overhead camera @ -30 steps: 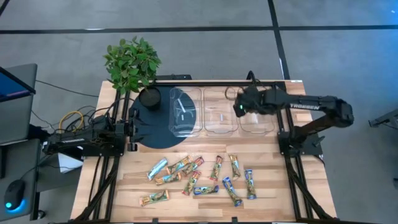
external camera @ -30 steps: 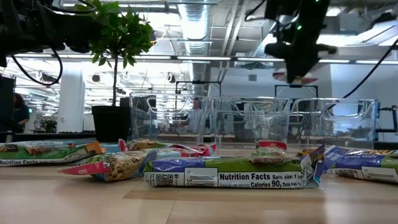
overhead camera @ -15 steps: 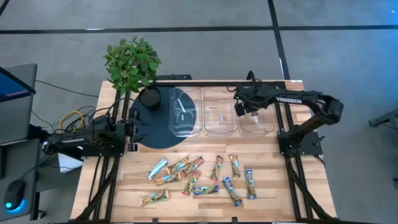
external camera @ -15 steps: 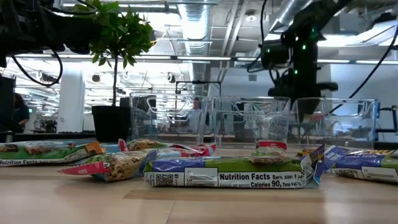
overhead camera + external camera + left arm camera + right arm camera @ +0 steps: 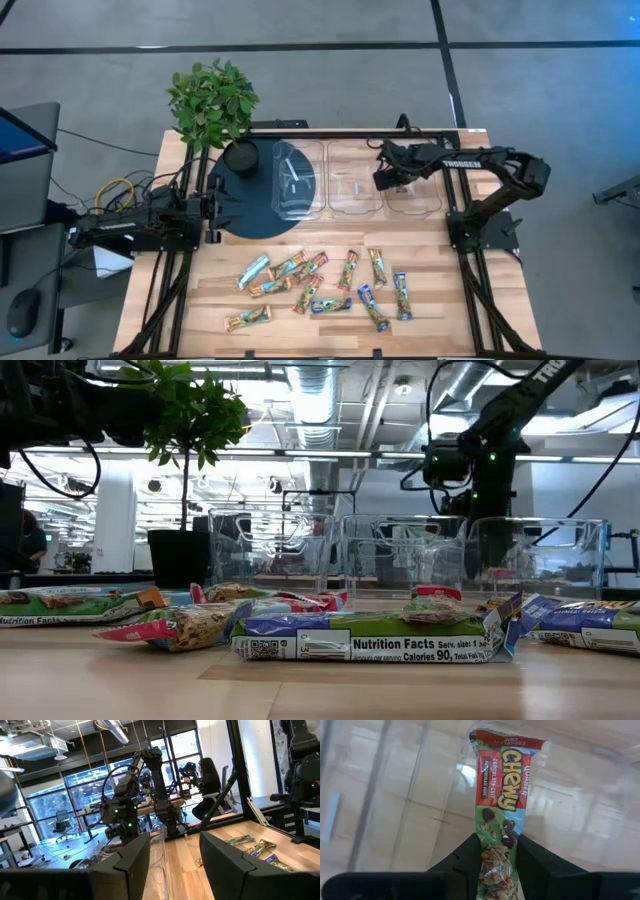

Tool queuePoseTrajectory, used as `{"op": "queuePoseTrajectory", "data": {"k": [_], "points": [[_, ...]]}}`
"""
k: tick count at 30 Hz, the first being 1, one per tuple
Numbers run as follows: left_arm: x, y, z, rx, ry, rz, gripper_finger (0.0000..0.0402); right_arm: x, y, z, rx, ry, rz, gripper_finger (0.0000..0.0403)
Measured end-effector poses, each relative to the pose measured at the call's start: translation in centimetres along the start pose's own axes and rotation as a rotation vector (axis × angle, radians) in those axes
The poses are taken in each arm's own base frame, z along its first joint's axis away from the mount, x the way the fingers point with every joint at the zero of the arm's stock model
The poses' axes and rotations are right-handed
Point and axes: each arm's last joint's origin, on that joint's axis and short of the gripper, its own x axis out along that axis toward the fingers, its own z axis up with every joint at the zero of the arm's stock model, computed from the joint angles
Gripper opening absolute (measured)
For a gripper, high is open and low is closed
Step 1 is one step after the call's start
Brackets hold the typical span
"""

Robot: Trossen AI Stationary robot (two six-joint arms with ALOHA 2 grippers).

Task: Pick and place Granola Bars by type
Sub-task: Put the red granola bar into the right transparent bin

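My right gripper point(image 5: 386, 180) reaches down into the rightmost of three clear bins point(image 5: 428, 205) near the table's far edge, shut on a red-and-green Chewy granola bar point(image 5: 502, 795). In the low view the right arm point(image 5: 478, 470) goes down behind that bin's wall point(image 5: 545, 555). Several other bars point(image 5: 320, 285) in green, blue and red wrappers lie flat and scattered on the near half of the table. My left gripper point(image 5: 214, 208) waits open at the table's left side, above the dark round mat. My right gripper pinches the bar's green end point(image 5: 496, 862) between its two fingers, with a finger point(image 5: 470, 857) on each long edge. It comes from above, pointing down. The bar lies roughly level across the fingers, its red end point(image 5: 507, 740) sticking out to one side inside the bin; whether that end touches the floor I cannot tell.
A dark round mat point(image 5: 235, 205) lies under the left bin point(image 5: 298, 180), with a potted plant point(image 5: 212, 100) at the far left corner. The middle bin point(image 5: 355, 180) stands between the other two. Bare wood shows between the bins and the scattered bars.
My right gripper has gone down from well above the bins into the rightmost bin, carrying the bar with it. It has stayed shut on the bar. The bars on the table have not moved.
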Motion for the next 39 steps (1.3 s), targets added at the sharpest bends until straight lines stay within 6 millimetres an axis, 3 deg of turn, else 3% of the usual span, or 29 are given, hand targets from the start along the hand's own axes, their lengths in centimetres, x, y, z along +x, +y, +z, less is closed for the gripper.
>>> {"op": "queuePoseTrajectory", "data": {"k": [12, 25, 32, 39], "points": [[0.0, 0.0, 0.0, 0.000, 0.000, 0.001, 0.0167, 0.7, -0.3, 0.0, 0.009, -0.015, 0.035, 0.0103], [0.0, 0.0, 0.0, 0.000, 0.000, 0.000, 0.0167, 0.3, -0.4, -0.1, 0.022, -0.005, 0.057, 0.0192], [0.0, 0.0, 0.0, 0.000, 0.000, 0.001, 0.0167, -2.8, -0.2, -0.5, 0.026, -0.063, 0.116, 0.0212], [0.0, 0.0, 0.0, 0.000, 0.002, 0.000, 0.0167, -8.3, -0.1, -2.2, -0.046, -0.115, 0.178, 0.0198]]}}
